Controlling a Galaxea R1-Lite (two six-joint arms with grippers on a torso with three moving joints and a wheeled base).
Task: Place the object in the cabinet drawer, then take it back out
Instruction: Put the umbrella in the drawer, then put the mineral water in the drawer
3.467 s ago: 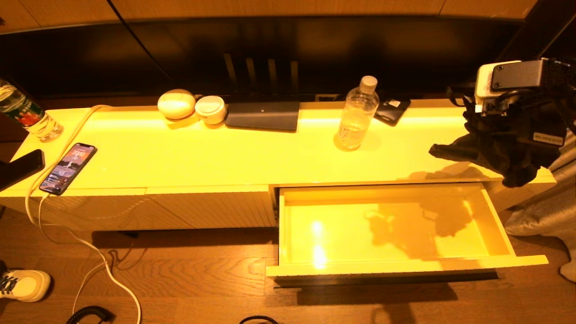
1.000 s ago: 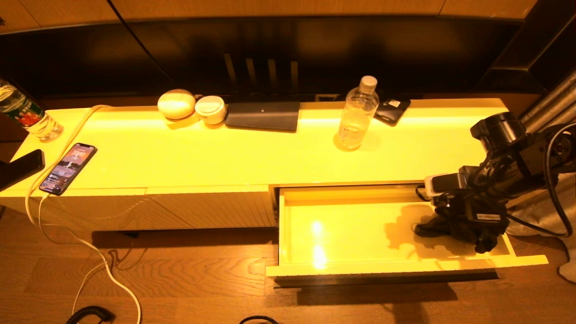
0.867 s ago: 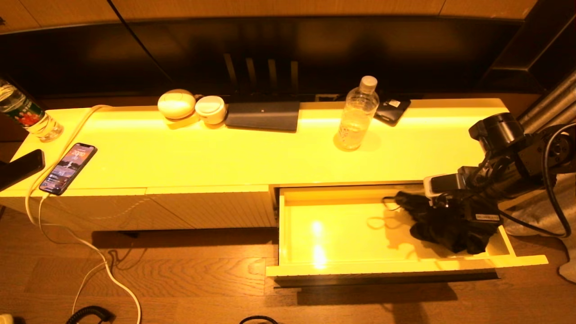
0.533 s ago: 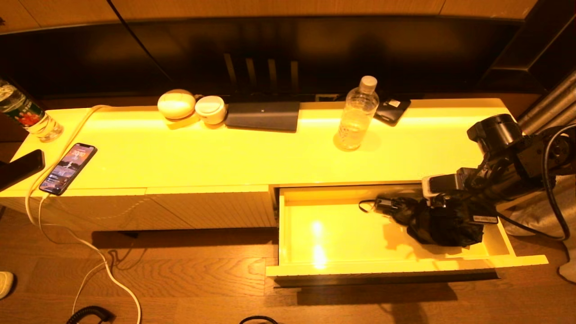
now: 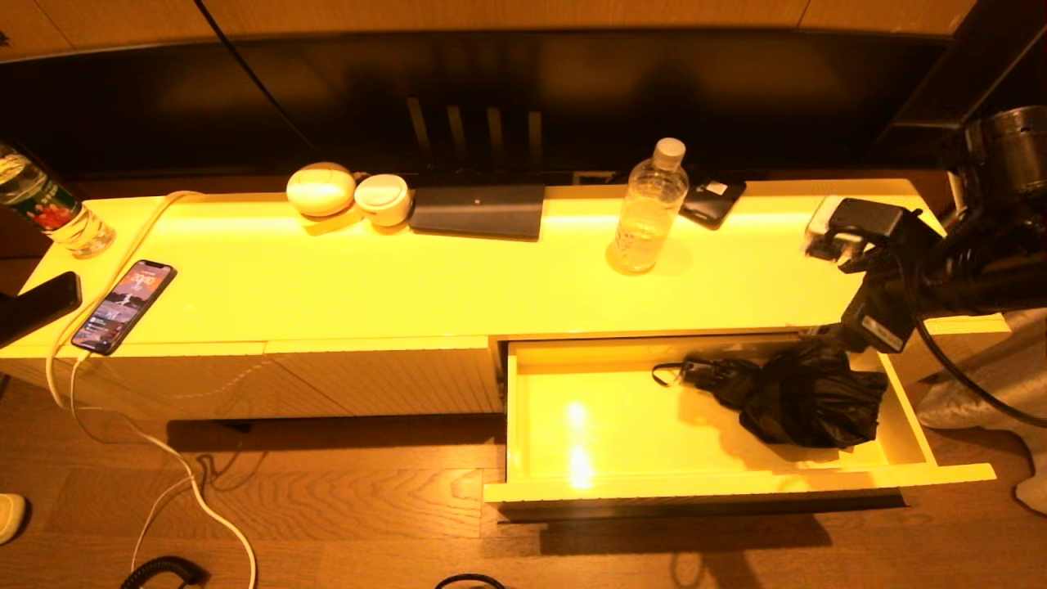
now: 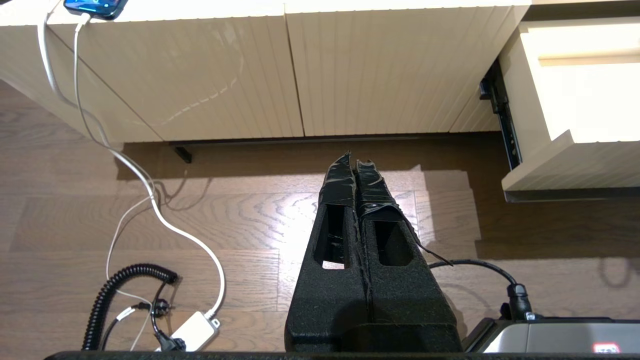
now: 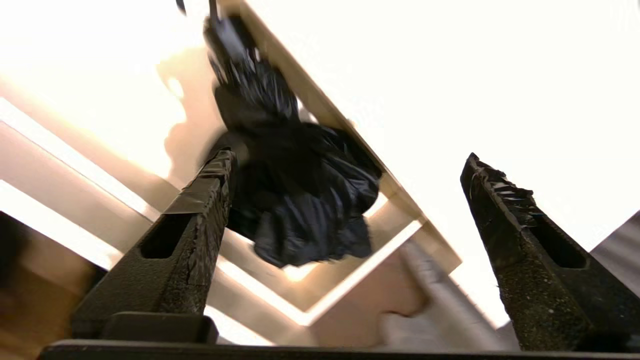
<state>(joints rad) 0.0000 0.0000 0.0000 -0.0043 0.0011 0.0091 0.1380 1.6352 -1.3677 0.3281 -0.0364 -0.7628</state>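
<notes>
The object is a black folded umbrella (image 5: pixel 806 401) lying in the right half of the pulled-out cabinet drawer (image 5: pixel 736 484), with its handle and strap pointing left. My right gripper (image 5: pixel 830 337) hangs open above the drawer's back right corner, apart from the umbrella and holding nothing. From the right wrist, the umbrella (image 7: pixel 300 190) lies below the spread fingers of the gripper (image 7: pixel 347 155), inside the drawer (image 7: pixel 345 287). My left gripper (image 6: pixel 355 160) is shut and empty, parked low over the wooden floor, left of the drawer (image 6: pixel 575 165).
On the cabinet top stand a water bottle (image 5: pixel 649 213), a flat dark box (image 5: pixel 478 210), two white round cases (image 5: pixel 321 189), a phone (image 5: pixel 124 305) on a white cable and another bottle (image 5: pixel 49 209). Cables (image 6: pixel 150 190) lie on the floor.
The right gripper lowered the umbrella into the drawer, opened and let it go. It then rose up and back to the right, leaving the umbrella lying in the drawer.
</notes>
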